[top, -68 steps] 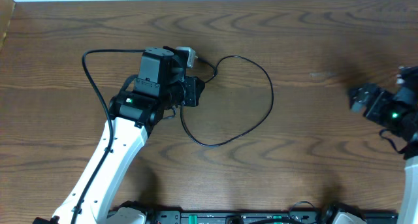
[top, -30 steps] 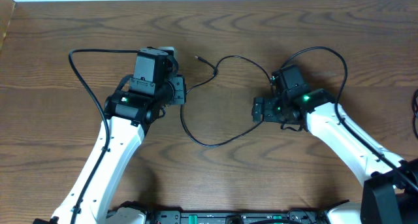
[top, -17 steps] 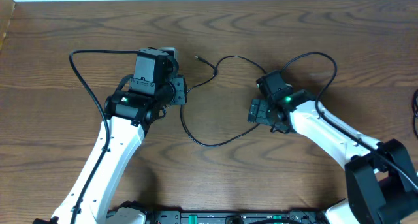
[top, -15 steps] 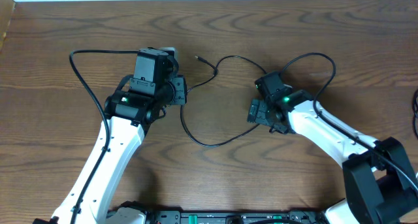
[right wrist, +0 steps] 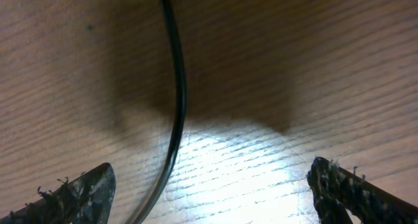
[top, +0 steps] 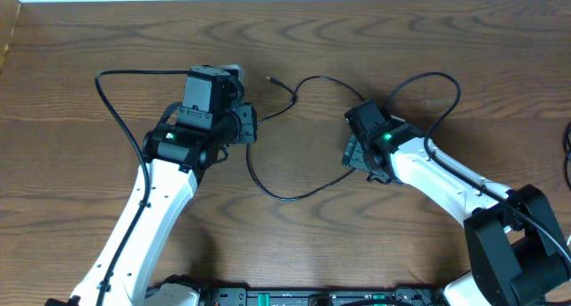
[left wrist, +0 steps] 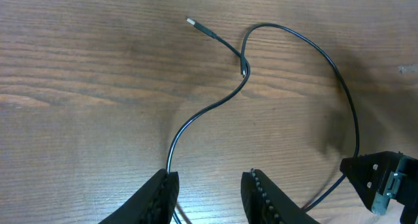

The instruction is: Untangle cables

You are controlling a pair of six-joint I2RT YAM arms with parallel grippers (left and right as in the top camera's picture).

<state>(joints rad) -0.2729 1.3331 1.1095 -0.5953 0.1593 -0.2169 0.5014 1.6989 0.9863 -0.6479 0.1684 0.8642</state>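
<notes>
My left pincer [left wrist: 209, 190] hangs well above the bench [left wrist: 78, 67] with its jaws partly apart, gripping nothing. The black cable [left wrist: 171, 147] runs out from between the jaws, close to one side, curves ahead of me to a crossing, and its plug [left wrist: 198, 25] lies beyond that. The same cable arcs round to my right pincer [right wrist: 212, 185], whose jaws gape wide, astride it: the cable passes between them, nearer one side, not clamped. The loop lies flat on the bench between my two pincers.
</notes>
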